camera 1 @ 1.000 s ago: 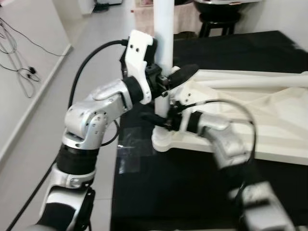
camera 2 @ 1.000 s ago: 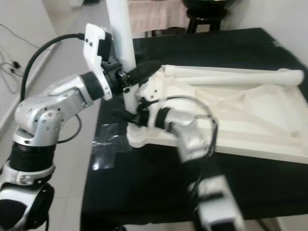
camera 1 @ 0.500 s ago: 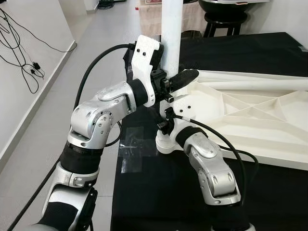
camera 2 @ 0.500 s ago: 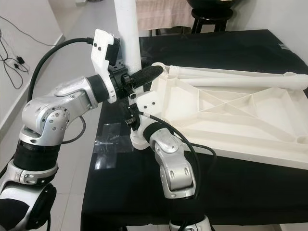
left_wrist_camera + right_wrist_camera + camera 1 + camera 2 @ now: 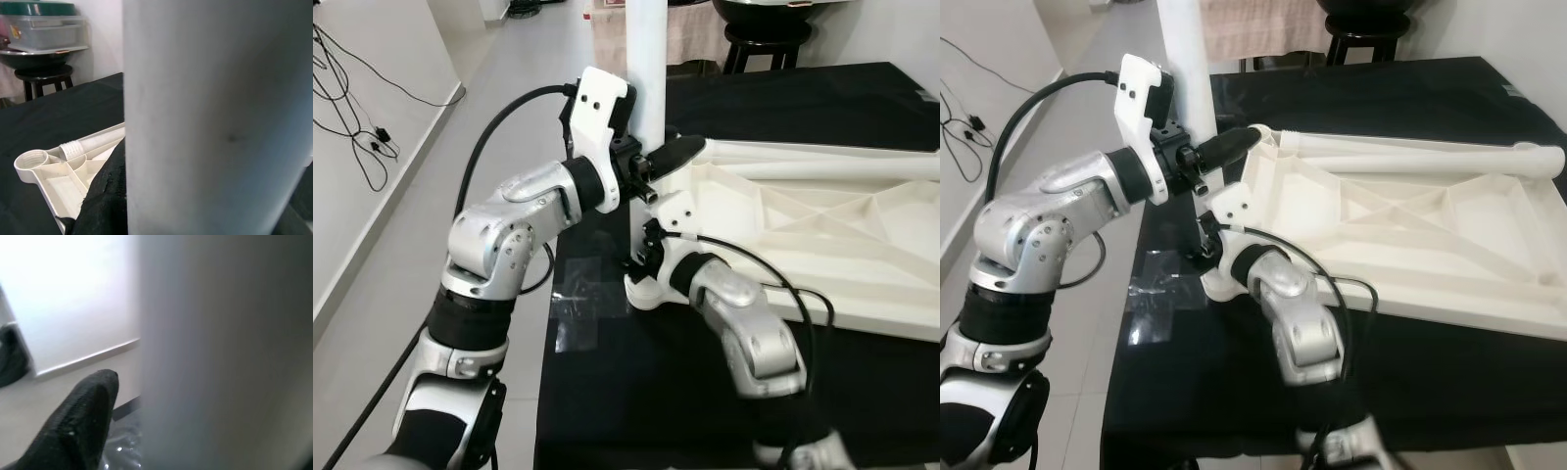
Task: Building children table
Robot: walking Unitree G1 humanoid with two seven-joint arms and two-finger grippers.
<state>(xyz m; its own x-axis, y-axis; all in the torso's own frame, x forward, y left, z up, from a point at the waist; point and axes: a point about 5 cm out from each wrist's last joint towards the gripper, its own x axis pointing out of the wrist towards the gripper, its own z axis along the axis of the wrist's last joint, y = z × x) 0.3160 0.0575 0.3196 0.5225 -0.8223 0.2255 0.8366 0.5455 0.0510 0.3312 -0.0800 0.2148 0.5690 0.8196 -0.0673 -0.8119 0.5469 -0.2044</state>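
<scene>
The white table leg (image 5: 646, 59) still stands upright in the tabletop (image 5: 822, 235) corner socket at nine o'clock, left gripper (image 5: 651, 166) clamped on it, the right gripper (image 5: 641, 257) still low, seemingly gripping its base, likely to screw it in

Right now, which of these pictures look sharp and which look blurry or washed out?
Both eye views are mostly sharp, though the right arm's lower end smears; in the left wrist view the white table leg looms close and soft while the tabletop behind stays clear; the right wrist view is hazy, with a washed-out bright wall.
</scene>
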